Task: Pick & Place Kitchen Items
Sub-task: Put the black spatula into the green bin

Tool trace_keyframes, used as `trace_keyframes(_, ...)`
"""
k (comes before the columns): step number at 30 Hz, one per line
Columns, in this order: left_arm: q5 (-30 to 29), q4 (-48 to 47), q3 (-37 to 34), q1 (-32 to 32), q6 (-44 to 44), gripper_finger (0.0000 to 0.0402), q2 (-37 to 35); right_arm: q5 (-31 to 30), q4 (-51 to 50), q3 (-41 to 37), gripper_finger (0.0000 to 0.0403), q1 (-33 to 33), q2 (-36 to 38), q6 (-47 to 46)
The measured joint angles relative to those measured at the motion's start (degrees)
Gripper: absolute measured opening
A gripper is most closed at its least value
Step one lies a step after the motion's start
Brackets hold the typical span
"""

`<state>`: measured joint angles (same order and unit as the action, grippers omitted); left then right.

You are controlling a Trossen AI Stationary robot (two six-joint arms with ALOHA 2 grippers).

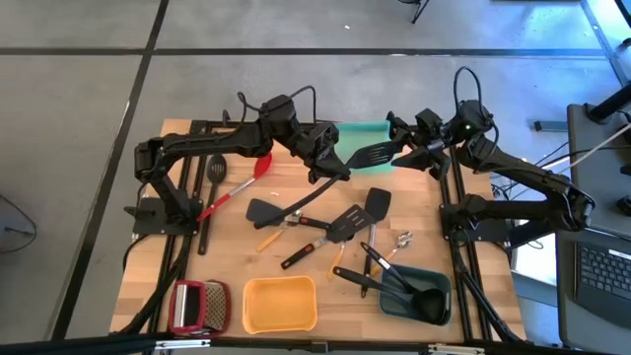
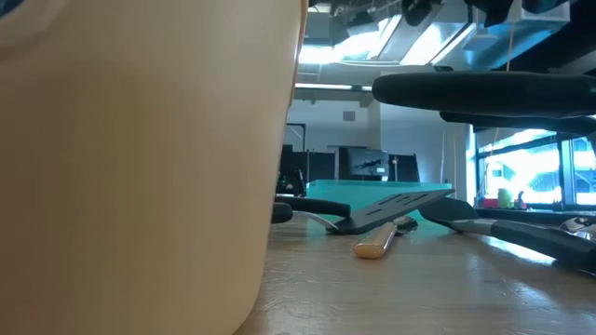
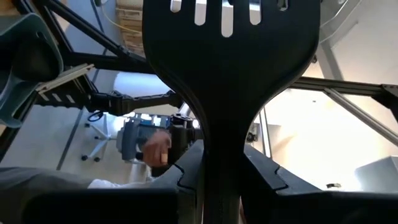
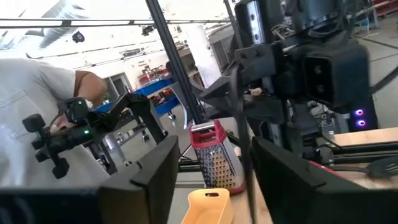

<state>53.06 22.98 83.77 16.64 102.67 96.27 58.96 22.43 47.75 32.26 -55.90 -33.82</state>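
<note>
Robotics lab or workshop: wooden table (image 1: 296, 212) on concrete floor, black metal arm frames, laptop (image 1: 601, 276), teleoperation rig (image 4: 56, 134) held by person (image 4: 31, 106), large windows.

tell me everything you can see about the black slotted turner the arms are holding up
The black slotted turner looks like matte black plastic: a broad flat blade with a row of narrow slots, tapering into a slim neck and handle. It is lifted off the table, over the near edge of the teal tray at the far side. The left gripper is shut on its handle, seen close in the left wrist view. The right gripper is at the blade end with open fingers either side of it.
</note>
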Motion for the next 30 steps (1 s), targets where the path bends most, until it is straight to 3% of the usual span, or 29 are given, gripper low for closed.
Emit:
trace_keyframes(6,1.3,-0.1,0.0,0.0,-0.1,0.0058,0.0,-3.3,0.1,0.0,0.0158,-1.6,-0.2,1.7)
trace_keyframes(18,2.3,-0.1,0.0,0.0,-2.1,0.0058,0.4,-7.7,-0.1,0.0,0.0147,-5.8,-4.8,0.2)
trace_keyframes(22,2.2,-0.1,0.0,0.1,-2.5,0.0058,0.4,-9.2,-0.2,0.0,0.0103,-6.1,-5.7,-2.6)
trace_keyframes(26,2.4,-0.2,0.0,0.0,-2.1,0.0058,0.4,-9.8,0.2,0.0,0.0025,-6.1,-5.7,-4.5)
trace_keyframes(30,3.6,-0.3,0.0,0.0,-1.6,0.0085,0.4,-10.5,0.4,0.0,0.0010,-6.2,-5.7,-5.9)
